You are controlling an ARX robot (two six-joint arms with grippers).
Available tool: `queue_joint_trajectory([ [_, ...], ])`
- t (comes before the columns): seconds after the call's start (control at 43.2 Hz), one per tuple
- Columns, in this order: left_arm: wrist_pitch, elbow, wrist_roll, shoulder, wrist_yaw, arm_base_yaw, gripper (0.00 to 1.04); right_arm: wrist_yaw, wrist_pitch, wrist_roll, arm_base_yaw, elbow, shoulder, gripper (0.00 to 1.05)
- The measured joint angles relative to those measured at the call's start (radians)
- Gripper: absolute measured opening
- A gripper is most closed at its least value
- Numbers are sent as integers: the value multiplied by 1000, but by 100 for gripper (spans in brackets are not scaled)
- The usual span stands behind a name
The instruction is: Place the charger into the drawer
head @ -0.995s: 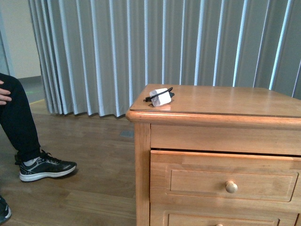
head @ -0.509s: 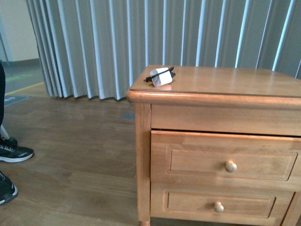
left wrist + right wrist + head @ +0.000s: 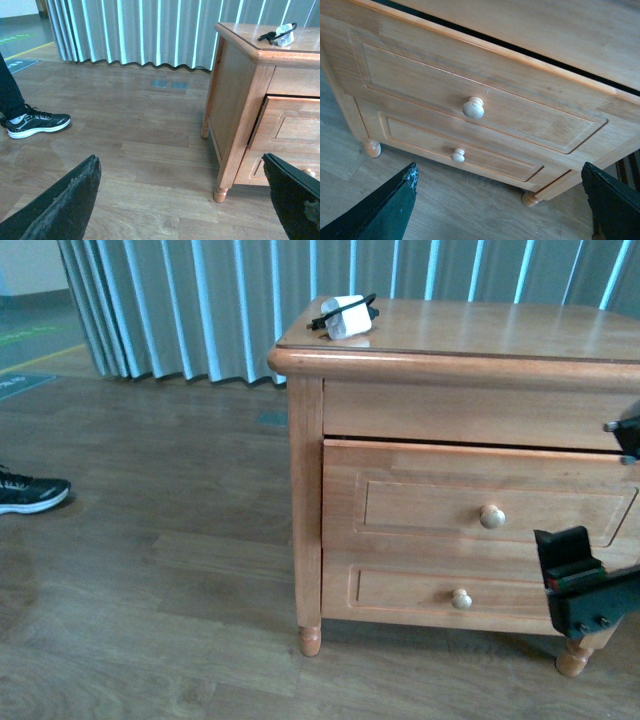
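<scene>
The charger (image 3: 343, 317), a white block with black cable around it, lies on the front left corner of the wooden cabinet top (image 3: 480, 335); the left wrist view shows the charger (image 3: 282, 36) too. The drawer (image 3: 430, 508) is the upper one, pulled out a crack, with a pale knob (image 3: 491, 517). My right gripper (image 3: 592, 488) is open in front of the drawer's right end, holding nothing. In the right wrist view the drawer's knob (image 3: 473, 108) lies beyond the open right gripper (image 3: 500, 192). My left gripper (image 3: 180, 192) is open over the floor, left of the cabinet.
A lower drawer (image 3: 420, 590) with its own knob (image 3: 461, 598) sits beneath. The cabinet stands on turned feet (image 3: 310, 640) on wood flooring. A person's leg (image 3: 9, 87) and black shoe (image 3: 37, 122) are off to the left. Grey curtains (image 3: 180, 300) hang behind.
The front view has tilted down. My right gripper has come into view at the right edge. The person's leg has slid mostly out of the front view.
</scene>
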Motion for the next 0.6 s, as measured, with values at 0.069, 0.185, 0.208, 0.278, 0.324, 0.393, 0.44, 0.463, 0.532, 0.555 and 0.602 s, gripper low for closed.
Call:
queue_joint_trajectory([
  [0.069, 0, 0, 0, 0, 0, 0, 99, 22, 16, 19, 12, 68, 111, 96],
  [0.185, 0, 0, 0, 0, 0, 0, 99, 46, 30, 39, 24, 165, 253, 96],
  [0.208, 0, 0, 0, 0, 0, 0, 99, 53, 34, 41, 25, 187, 285, 96],
  [0.278, 0, 0, 0, 0, 0, 0, 99, 60, 40, 45, 25, 234, 343, 96],
  [0.324, 0, 0, 0, 0, 0, 0, 99, 67, 48, 48, 23, 272, 387, 96],
  [0.393, 0, 0, 0, 0, 0, 0, 99, 73, 52, 49, 15, 321, 438, 96],
  [0.44, 0, 0, 0, 0, 0, 0, 99, 77, 63, 48, 5, 350, 471, 96],
  [0.463, 0, 0, 0, 0, 0, 0, 99, 77, 64, 48, 3, 356, 476, 96],
  [0.532, 0, 0, 0, 0, 0, 0, 99, 77, 64, 48, -13, 396, 512, 96],
  [0.555, 0, 0, 0, 0, 0, 0, 99, 77, 64, 48, -18, 407, 522, 96],
  [0.602, 0, 0, 0, 0, 0, 0, 99, 77, 63, 48, -29, 434, 541, 96],
])
